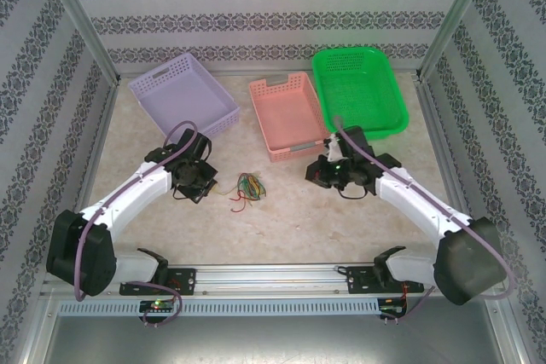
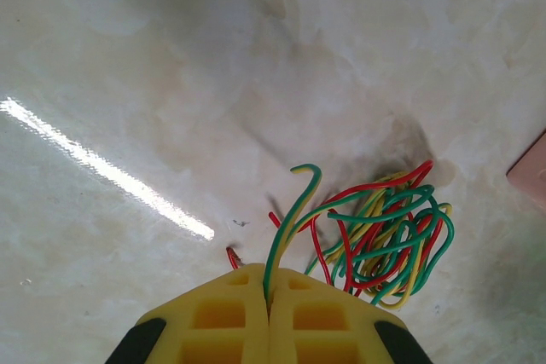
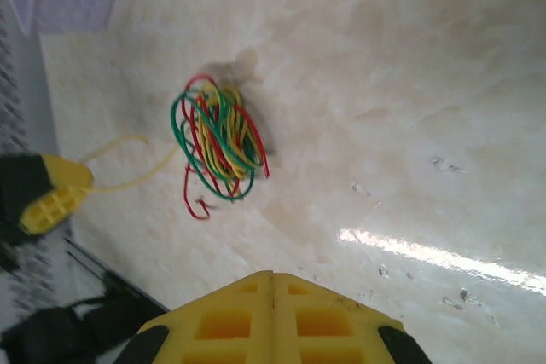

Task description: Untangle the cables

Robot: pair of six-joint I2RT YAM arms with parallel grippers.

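The cables (image 1: 250,185) lie as one small tangle of green, yellow and red wires on the table between the two arms. In the left wrist view the cables (image 2: 384,240) sit just right of my left gripper (image 2: 269,286). Its yellow fingers are shut on a green and a yellow strand that run up out of the pinch. My left gripper (image 1: 209,187) is just left of the tangle. My right gripper (image 3: 273,277) is shut on nothing, hanging back from the cables (image 3: 220,138). My right gripper (image 1: 314,173) is to the tangle's right.
Three baskets stand at the back: a lilac basket (image 1: 183,95) on the left, a pink basket (image 1: 288,115) in the middle and a green basket (image 1: 357,91) on the right. The pink basket's near end is closest to the tangle. Patterned walls enclose the table.
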